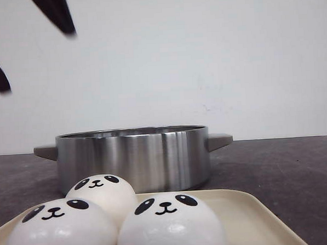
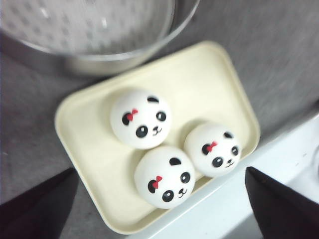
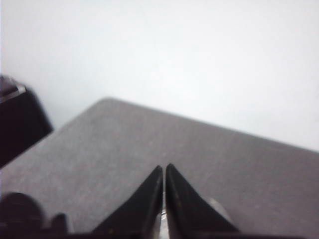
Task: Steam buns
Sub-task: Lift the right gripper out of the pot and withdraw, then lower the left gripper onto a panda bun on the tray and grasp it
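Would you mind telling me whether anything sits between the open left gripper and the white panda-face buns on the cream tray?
Nothing visible does: the left gripper hangs open over the white panda-face buns on the cream tray, with only air between. The steel steamer pot stands just behind, uncovered.

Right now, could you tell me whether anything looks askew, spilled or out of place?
Nothing stands out. Three buns sit upright together on the cream tray, none toppled or off its rim. The steel pot stands level on the table behind it, with nothing spilled around either.
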You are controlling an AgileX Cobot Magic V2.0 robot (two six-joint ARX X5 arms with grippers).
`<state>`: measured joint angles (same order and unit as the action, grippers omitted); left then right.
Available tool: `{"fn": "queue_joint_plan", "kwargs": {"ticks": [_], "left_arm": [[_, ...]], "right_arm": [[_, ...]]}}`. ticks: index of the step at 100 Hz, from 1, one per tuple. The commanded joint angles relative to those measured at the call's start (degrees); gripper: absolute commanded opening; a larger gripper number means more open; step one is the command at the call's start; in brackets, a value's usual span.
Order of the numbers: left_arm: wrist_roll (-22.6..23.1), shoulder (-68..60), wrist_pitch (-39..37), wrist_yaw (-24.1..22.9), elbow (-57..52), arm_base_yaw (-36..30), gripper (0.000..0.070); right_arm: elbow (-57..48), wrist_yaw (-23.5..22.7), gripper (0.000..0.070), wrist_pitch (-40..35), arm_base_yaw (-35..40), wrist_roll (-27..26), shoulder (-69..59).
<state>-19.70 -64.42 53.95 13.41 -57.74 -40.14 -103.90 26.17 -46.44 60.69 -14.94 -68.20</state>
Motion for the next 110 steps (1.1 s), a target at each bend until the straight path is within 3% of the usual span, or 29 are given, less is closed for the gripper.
{"fn": "queue_joint_plan", "kwargs": {"ticks": [1,14,40,73,95,101,108,110], "left_arm": [[-0.5,-3.5,-1.1,-0.1,-0.7,-1.6,0.07],[-1.1,-9.8,-5.0,-1.6,-0.7,-3.4,0.07],[-7.0,-20.9,-9.9,-2.1,-0.7,-3.6,0.07],[-8.3,-29.8,-11.6,-2.1,-0.7,-3.8,0.0696],[-8.3,-31.4,-11.9,-3.4,-0.7,-3.8,0.0452],[-8.2,-31.4,-11.8,-3.8,-0.7,-3.8,0.0293],[-8.0,-31.4,-11.7,-4.1,-0.7,-3.8,0.0029],[-7.9,-31.4,-11.6,-4.1,-0.7,-3.8,0.0]], "right_arm": [[-1.1,3.5,0.0,-1.1,2.7,0.8,1.6],[-1.1,8.4,0.0,-3.9,5.5,0.2,6.3],[-1.1,13.1,0.0,-9.0,6.3,-0.1,10.0],[-1.1,14.4,0.0,-14.7,6.3,-2.6,9.9],[-1.1,14.4,0.0,-15.4,6.3,-2.6,9.9],[-1.1,14.4,0.0,-15.4,6.3,-2.7,9.9],[-1.1,14.6,0.0,-15.4,6.3,-2.6,9.9],[-1.1,14.6,0.0,-15.4,6.3,-2.6,9.9]]}}
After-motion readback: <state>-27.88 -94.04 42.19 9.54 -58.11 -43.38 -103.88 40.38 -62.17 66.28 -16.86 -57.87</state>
